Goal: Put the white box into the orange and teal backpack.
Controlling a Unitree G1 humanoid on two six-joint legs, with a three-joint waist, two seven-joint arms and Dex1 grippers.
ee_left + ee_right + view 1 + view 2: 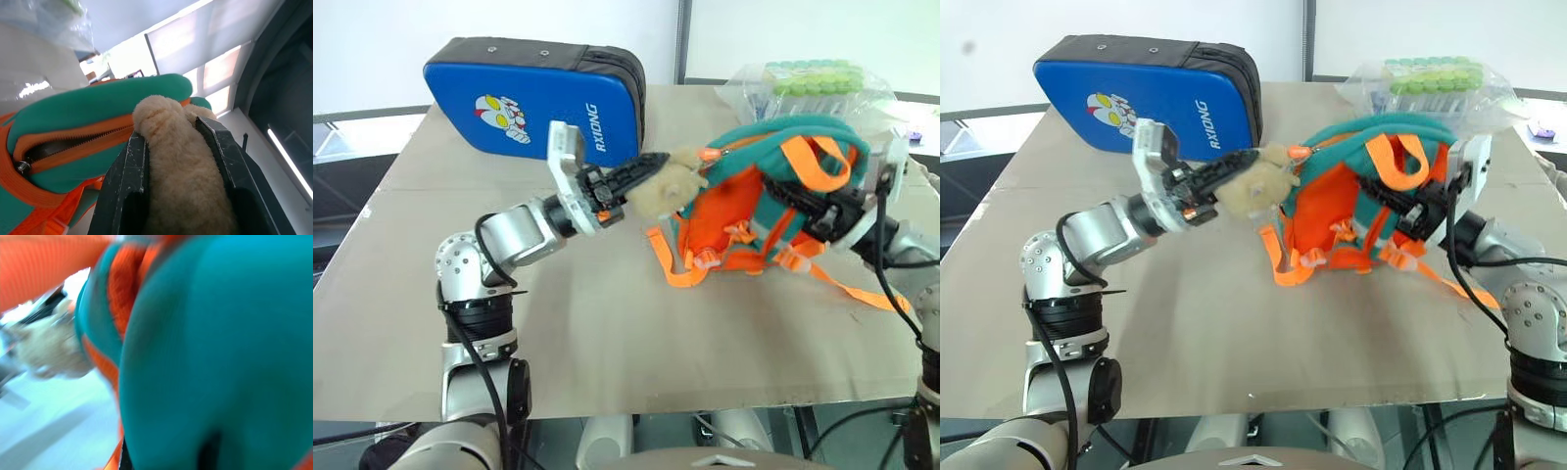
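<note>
Left gripper clamped on plush charm | backpack mid-table, teal top, orange body and straps, zip partly open | I see left arm angled up toward its front | right gripper shut on backpack's near right side, arm reaching in.

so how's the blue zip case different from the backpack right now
The blue zip case is one flat slab with a cartoon figure, propped at the table's far side, untouched. The orange and teal backpack is soft and rumpled, held at both sides: the left gripper pinches its plush charm, the right gripper grips its near right side. Both sit on the table.
</note>
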